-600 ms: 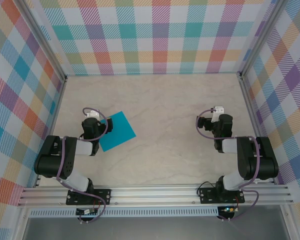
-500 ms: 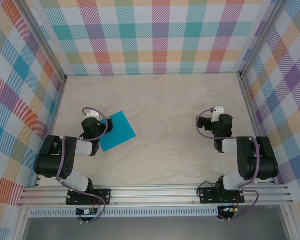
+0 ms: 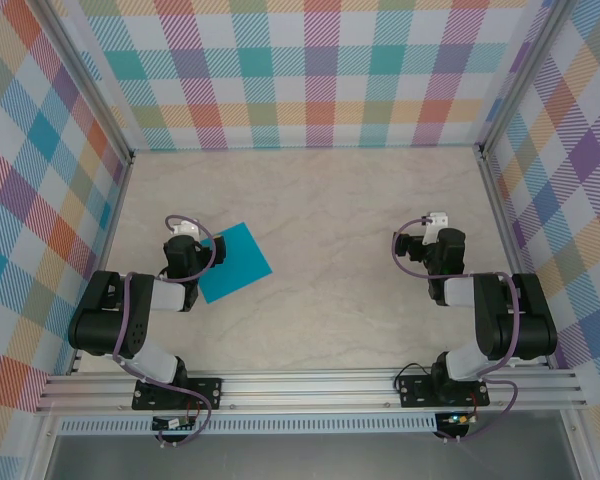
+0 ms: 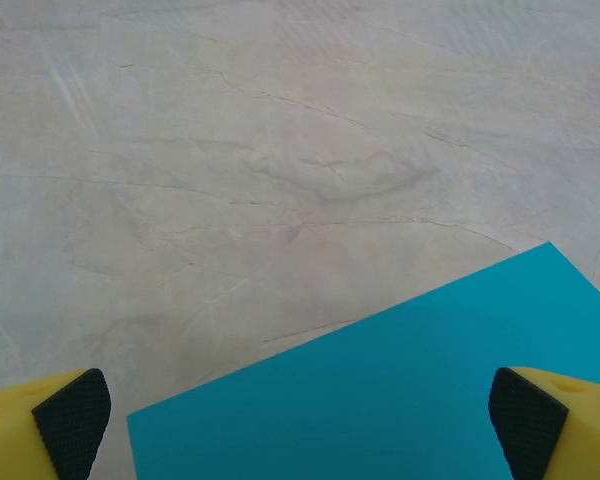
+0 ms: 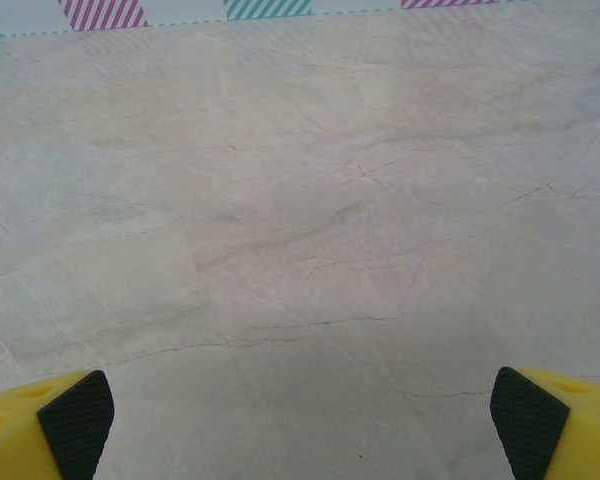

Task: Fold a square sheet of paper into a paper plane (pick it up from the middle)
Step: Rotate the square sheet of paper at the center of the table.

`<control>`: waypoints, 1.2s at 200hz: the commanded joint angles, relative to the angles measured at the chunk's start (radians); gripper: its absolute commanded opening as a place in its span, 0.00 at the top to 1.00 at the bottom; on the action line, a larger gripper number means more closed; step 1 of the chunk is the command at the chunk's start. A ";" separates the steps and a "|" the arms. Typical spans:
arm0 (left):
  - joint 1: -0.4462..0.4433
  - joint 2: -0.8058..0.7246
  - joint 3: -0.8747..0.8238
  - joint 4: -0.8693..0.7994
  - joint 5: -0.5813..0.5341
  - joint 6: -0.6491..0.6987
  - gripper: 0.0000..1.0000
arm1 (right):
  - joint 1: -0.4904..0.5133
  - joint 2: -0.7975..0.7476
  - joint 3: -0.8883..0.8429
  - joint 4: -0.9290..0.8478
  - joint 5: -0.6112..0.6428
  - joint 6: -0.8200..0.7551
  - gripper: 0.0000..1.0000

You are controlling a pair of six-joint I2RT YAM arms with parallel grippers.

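Note:
The square sheet of paper (image 3: 235, 262) is teal-blue and lies flat and uncreased on the marble table, left of centre, turned like a diamond. My left gripper (image 3: 183, 245) sits at the sheet's left side. In the left wrist view the sheet (image 4: 400, 390) fills the lower part of the picture between the yellow fingers (image 4: 65, 425), and the left gripper (image 4: 300, 430) is open with nothing gripped. My right gripper (image 3: 438, 240) hovers over bare table on the right. It stands open and empty (image 5: 302, 425).
Checked fabric walls (image 3: 310, 70) close in the table (image 3: 330, 200) at the back and on both sides. An aluminium rail (image 3: 310, 385) carrying both arm bases runs along the near edge. Bare marble lies between the arms.

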 commanded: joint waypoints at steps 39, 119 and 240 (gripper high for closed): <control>0.007 -0.320 0.027 -0.325 -0.027 -0.114 0.00 | -0.003 -0.059 0.051 -0.096 -0.040 0.001 0.00; 0.028 -0.454 0.219 -0.886 0.324 -0.562 0.00 | -0.004 -0.126 0.600 -1.188 -0.389 0.446 0.00; -0.132 0.174 0.532 -0.936 0.433 -0.557 0.00 | 0.101 -0.058 0.470 -1.018 -0.646 0.489 0.00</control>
